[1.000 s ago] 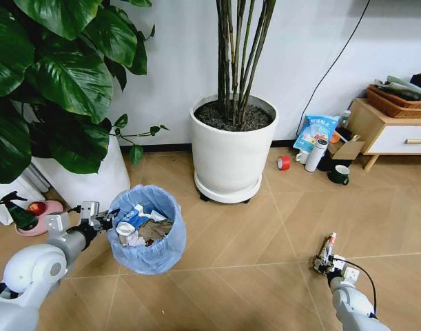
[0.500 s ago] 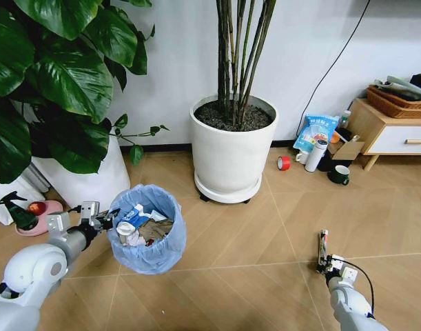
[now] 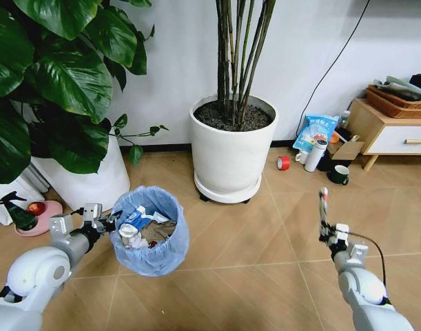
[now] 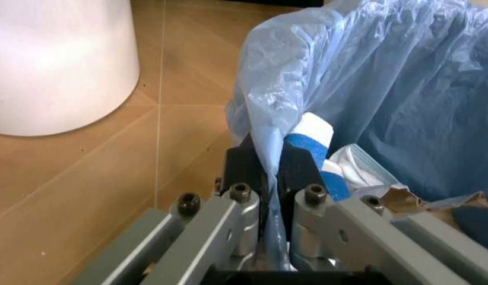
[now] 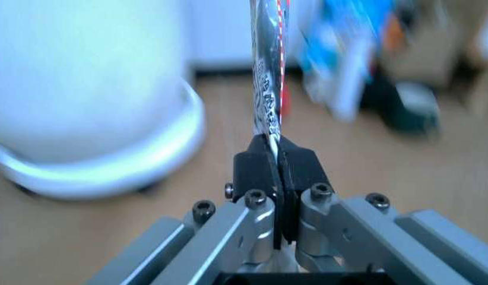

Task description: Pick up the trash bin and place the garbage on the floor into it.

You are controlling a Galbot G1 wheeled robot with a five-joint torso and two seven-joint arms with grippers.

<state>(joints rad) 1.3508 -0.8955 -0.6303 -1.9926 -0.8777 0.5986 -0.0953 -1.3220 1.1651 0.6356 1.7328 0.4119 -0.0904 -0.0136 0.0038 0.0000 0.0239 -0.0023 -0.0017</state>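
Observation:
The trash bin (image 3: 152,231), lined with a crinkly light-blue bag, hangs above the floor (image 3: 251,248) at lower left. My left gripper (image 3: 108,222) is shut on its near rim; the left wrist view shows the bag edge (image 4: 269,142) pinched between the pads. Inside lie paper wads and blue-white wrappers (image 3: 136,224). At lower right my right gripper (image 3: 325,233) is shut on a thin flattened tube (image 3: 323,205), a piece of garbage, held upright off the floor. In the right wrist view the tube (image 5: 268,71) rises from the closed pads.
A large white plant pot (image 3: 232,148) stands behind the bin, another pot (image 3: 93,181) with big leaves at left. A spray bottle (image 3: 16,212) sits far left. A red tape roll (image 3: 284,163), bottle, mug (image 3: 340,175) and wooden cabinet (image 3: 393,131) are at back right.
My right gripper has lifted the tube off the floor and raised it upright, higher in the view. The bin has shifted slightly with the left arm.

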